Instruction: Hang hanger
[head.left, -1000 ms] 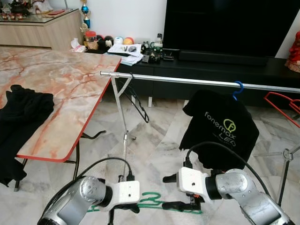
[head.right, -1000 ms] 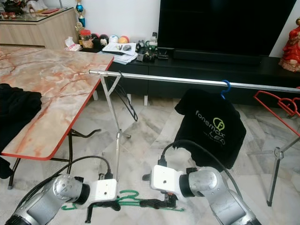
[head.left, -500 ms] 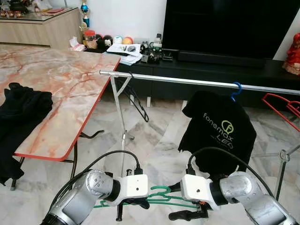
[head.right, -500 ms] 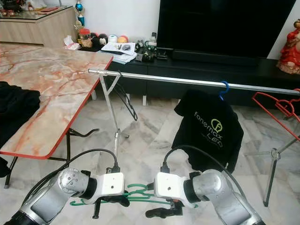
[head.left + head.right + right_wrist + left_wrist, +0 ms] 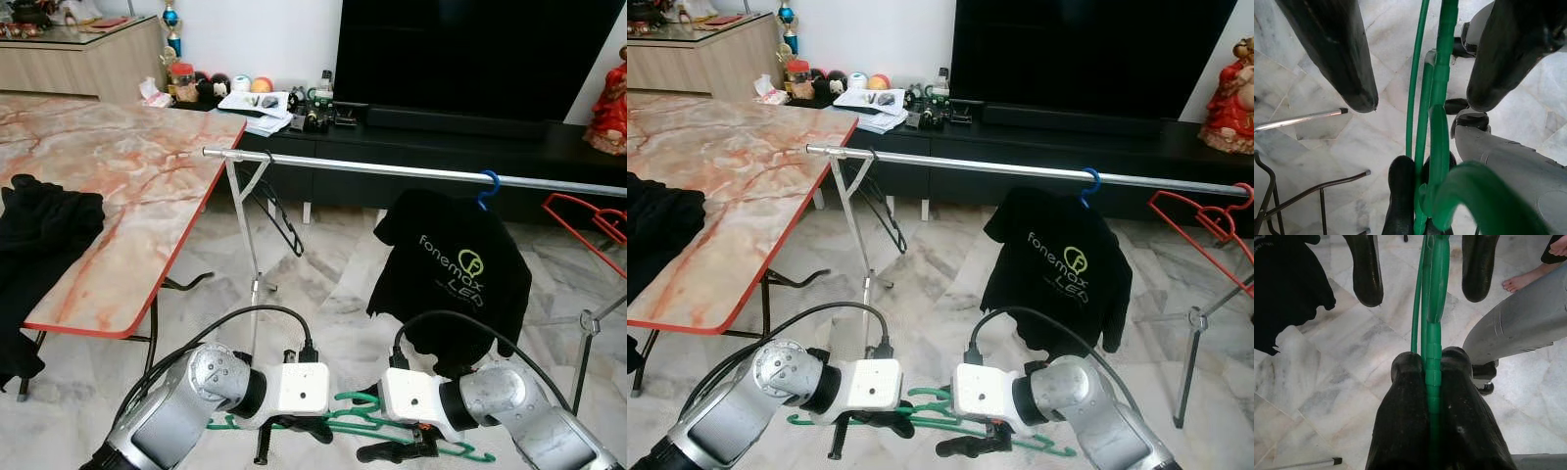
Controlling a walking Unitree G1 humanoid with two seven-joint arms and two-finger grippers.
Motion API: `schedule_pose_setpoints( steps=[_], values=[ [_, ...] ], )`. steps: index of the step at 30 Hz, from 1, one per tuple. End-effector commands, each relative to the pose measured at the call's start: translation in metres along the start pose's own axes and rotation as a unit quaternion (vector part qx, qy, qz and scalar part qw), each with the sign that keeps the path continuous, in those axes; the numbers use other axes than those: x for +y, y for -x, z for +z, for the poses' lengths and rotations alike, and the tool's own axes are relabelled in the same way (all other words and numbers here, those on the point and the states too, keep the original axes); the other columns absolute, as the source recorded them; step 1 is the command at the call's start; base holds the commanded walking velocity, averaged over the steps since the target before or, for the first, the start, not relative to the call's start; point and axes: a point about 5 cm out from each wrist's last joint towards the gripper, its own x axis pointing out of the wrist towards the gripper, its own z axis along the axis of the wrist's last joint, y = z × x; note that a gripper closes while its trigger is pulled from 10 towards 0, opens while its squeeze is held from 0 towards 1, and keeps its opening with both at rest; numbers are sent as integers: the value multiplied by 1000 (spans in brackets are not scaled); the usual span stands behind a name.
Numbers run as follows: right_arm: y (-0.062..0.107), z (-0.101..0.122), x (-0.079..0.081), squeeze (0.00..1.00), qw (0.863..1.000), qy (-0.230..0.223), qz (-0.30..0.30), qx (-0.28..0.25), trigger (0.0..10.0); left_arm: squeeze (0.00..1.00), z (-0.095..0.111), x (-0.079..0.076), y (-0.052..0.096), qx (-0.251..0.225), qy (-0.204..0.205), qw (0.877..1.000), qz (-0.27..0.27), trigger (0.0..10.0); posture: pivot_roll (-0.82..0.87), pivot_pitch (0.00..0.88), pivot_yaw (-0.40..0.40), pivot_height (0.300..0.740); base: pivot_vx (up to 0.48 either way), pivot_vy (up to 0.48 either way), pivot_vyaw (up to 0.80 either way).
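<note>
Left eye view: we stand before a long silver metal clothes rail that spans the room beside a marble-patterned table with a red edge, while low in front of us, well below the bar, we carry a green plastic hanger level between both arms. On the rail a black printed T-shirt hangs from a blue hook, a bare black wire hanger dangles near the rail's left end, and a red wire hanger sits at the far right; the free stretch lies between the black hanger and the shirt. Our left gripper is clamped tight on the green hanger's shaft, as the left wrist view shows, while our right gripper stands wide apart around the same hanger without pinching it, in our reading. The risks ahead, as we judge them: the hanger rests on a single grip, so a lift could let it swing or twist in the fingers and turn the hook away from the bar; the hook could snag the T-shirt or the black hanger if we come in off the gap; and a push against the thin rail might rock its stand. A person's bare foot shows on the marble floor close by, which a dropped hanger could strike.
</note>
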Motion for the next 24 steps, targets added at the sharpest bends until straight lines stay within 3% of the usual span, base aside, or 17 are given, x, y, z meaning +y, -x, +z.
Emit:
schedule_pose_setpoints(
  steps=[1, 24],
  values=[
    [2, 1, -3, 0, 1000, 9, -5, 3, 0, 0, 8, 0, 1, -4, -14, 1000, -5, 10000, 31, 0, -79, 740, 0, 0, 0],
    [-3, 4, 0, 0, 1000, 9, 2, -5, 0, 0, 16, 4, 1, -21, -15, 1000, 8, 10000, 32, 0, -77, 740, 0, 0, 0]
  ],
)
